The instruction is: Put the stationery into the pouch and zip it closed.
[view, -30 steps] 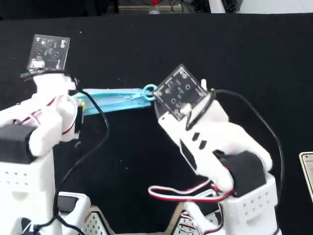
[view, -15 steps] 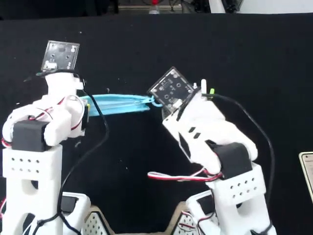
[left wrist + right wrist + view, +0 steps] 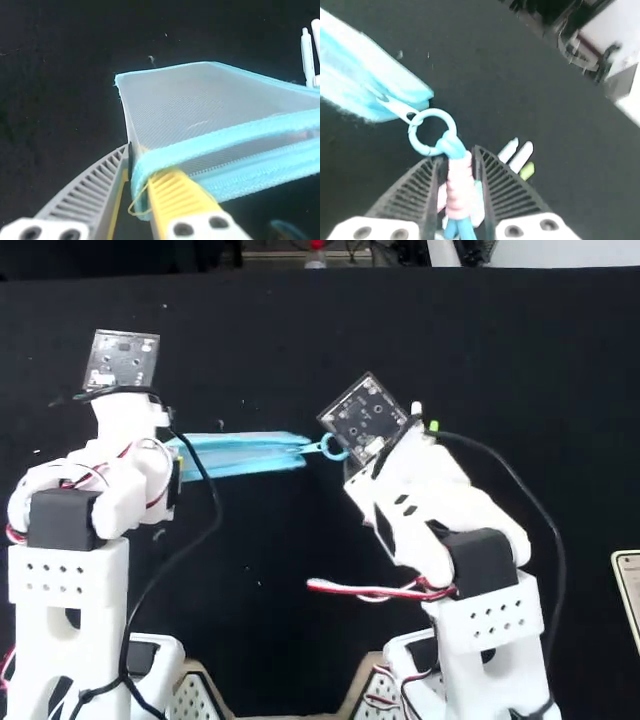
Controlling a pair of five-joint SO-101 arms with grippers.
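Observation:
The light blue mesh pouch (image 3: 240,452) hangs stretched between the two arms above the black table. My left gripper (image 3: 134,160) is shut on the pouch's (image 3: 200,107) end, seen at the left in the high view (image 3: 172,460). My right gripper (image 3: 456,156) is shut on the pink and blue pull cord tied to the zipper ring (image 3: 431,132); the ring (image 3: 335,450) sits at the pouch's right end (image 3: 365,85). White pens (image 3: 418,412) and a green-tipped one (image 3: 526,171) lie on the table beyond the right arm; the left wrist view catches the pens (image 3: 307,50) too.
A phone (image 3: 628,590) lies at the table's right edge. The black table (image 3: 500,360) is otherwise bare behind and to the right of the arms. The right arm's cable (image 3: 540,510) loops beside it.
Both arms have come down, bringing the pouch from a slant to level. The right gripper has then drawn the zipper ring a little to the right.

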